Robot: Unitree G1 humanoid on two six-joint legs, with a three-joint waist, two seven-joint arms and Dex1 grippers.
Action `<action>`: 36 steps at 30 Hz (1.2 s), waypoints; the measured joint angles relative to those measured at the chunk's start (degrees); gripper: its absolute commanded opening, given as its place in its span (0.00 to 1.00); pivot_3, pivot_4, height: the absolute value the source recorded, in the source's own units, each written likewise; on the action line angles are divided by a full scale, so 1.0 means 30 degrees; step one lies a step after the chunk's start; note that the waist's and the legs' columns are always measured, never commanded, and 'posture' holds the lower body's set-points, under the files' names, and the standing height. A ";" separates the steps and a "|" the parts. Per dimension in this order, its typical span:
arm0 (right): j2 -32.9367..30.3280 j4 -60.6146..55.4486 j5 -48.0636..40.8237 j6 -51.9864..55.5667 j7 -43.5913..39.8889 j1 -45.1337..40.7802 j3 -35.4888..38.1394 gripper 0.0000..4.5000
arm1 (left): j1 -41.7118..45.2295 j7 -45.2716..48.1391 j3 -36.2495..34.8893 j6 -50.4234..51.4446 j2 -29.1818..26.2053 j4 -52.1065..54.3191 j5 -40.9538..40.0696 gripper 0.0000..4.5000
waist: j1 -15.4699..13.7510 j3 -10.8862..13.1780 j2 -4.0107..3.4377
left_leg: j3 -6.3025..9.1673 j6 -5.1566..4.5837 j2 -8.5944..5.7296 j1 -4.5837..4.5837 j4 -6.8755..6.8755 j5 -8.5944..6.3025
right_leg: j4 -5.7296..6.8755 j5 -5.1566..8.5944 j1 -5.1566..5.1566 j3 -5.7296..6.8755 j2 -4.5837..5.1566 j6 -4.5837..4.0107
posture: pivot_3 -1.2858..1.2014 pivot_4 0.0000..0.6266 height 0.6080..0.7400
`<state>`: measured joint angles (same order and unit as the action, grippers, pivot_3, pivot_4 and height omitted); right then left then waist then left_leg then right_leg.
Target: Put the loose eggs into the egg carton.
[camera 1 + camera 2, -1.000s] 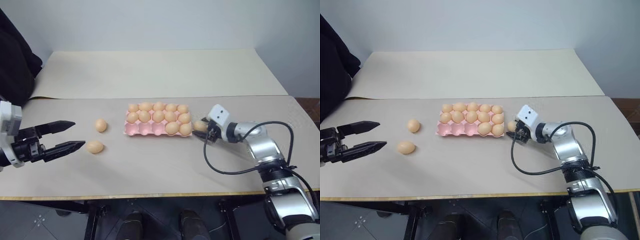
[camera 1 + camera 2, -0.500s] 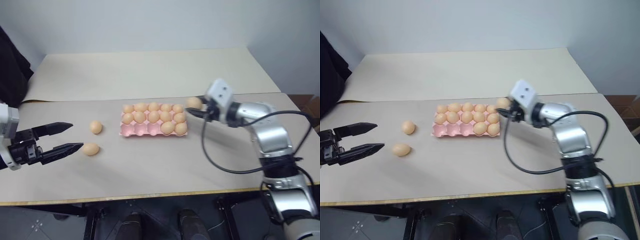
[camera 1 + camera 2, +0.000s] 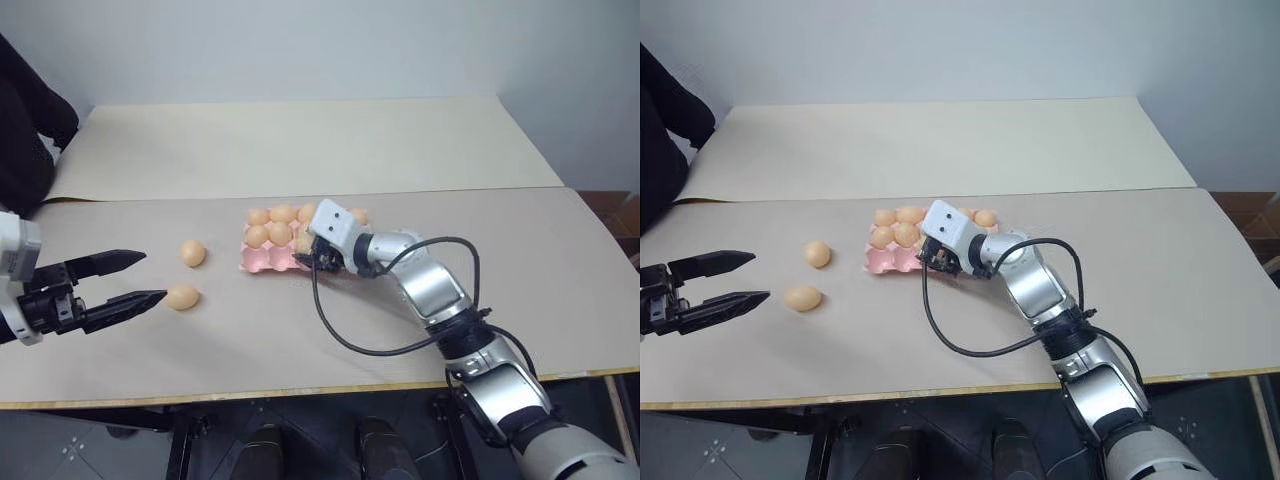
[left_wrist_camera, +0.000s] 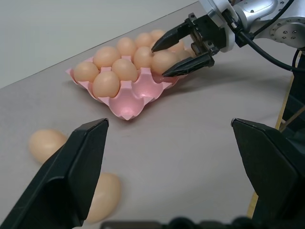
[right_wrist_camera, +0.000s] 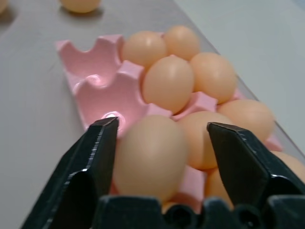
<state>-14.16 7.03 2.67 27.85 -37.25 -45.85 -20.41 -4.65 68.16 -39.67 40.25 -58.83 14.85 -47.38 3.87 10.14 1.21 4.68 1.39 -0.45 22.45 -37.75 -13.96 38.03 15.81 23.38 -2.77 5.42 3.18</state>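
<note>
1. The egg carton [image 3: 262, 262] lies on the table [image 3: 300, 330] and serves as the landmark. Its far and middle rows hold eggs, and two cups at the near-left end stand empty.
2. The right gripper [image 4: 178, 52] hangs over the carton's near row with an egg [image 5: 150, 157] between its two fingers. The fingers are spread: one pad [image 5: 102, 143] is at the egg's side, while a gap shows at the other, so the egg looks released, or nearly so, into a near-row cup. Whether it sits fully down I cannot tell.
3. To do this well, I would hold the wrist steady, open fully, and lift straight up and away from the carton, so that neither finger clips the egg or its neighbours.
4. Two loose eggs lie on the table well to the left of the carton, the nearer one [image 3: 193, 252] and the farther one [image 3: 183, 297].
5. The left gripper [image 3: 135, 279] waits farther left of the carton, its fingers wide apart and empty, tips just beside the nearer egg.
6. That arm seems best placed for both eggs, which match the two empty cups.
</note>
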 measured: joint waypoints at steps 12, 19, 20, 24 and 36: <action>-0.6457 -1.0449 -0.6106 0.5538 -0.3537 0.3696 0.7481 1.00 | -0.0006 0.0202 -0.0145 -0.0023 -0.0228 -0.0924 0.0189 1.00 | -0.0431 0.0001 0.0004 | -0.0010 0.0003 0.0014 0.0029 -0.0004 -0.0006 | -0.0032 0.0001 -0.0010 0.0023 -0.0002 0.0000 | 0.52 0.24 1.00; -1.0582 -1.2028 -0.9959 0.3949 -0.8427 1.0594 1.3229 1.00 | -0.2451 0.0348 -0.1991 0.0012 0.0365 -0.0495 0.0523 1.00 | -0.0415 0.0003 0.0003 | -0.0075 -0.0059 0.0079 -0.0052 -0.0001 -0.0042 | -0.0090 0.0001 -0.0099 -0.0001 -0.0052 -0.0009 | 0.52 0.24 1.00; -1.0944 -1.2026 -1.0147 0.3473 -0.8925 1.1389 1.3645 1.00 | -0.2688 0.0233 -0.2276 0.0092 0.0633 -0.0298 0.0464 1.00 | -0.0401 0.0003 0.0004 | -0.0085 -0.0059 0.0083 -0.0055 -0.0004 -0.0042 | -0.0090 -0.0008 -0.0097 -0.0008 -0.0054 -0.0023 | 0.52 0.24 1.00; -1.1457 -1.1868 -1.0311 0.2523 -0.9074 1.2047 1.3888 1.00 | -0.3278 -0.0797 -0.2730 0.0394 0.1467 0.0940 0.0379 1.00 | -0.0408 0.0000 0.0008 | -0.0101 -0.0057 0.0095 -0.0159 -0.0006 -0.0044 | -0.0086 -0.0015 -0.0205 -0.0022 -0.0062 -0.0035 | 0.52 0.24 1.00; -1.1649 -1.0994 -1.0764 0.2207 -0.7779 1.0586 1.3022 1.00 | 0.0287 -1.2834 0.1028 0.6431 0.3515 0.5475 0.0123 1.00 | -0.0666 -0.0004 0.0025 | -0.0064 -0.0039 0.0082 -0.0128 -0.0015 -0.0062 | -0.0121 -0.0017 -0.0227 0.0002 -0.0055 -0.0033 | 0.52 0.24 1.00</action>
<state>-49.11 -25.95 -29.62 34.48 -60.59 -14.09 18.66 -3.79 29.65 -36.59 59.54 -48.28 31.28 -47.01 1.87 10.13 1.29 4.49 1.28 -0.20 22.07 -37.79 -14.15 37.67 15.76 22.70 -2.76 5.25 3.08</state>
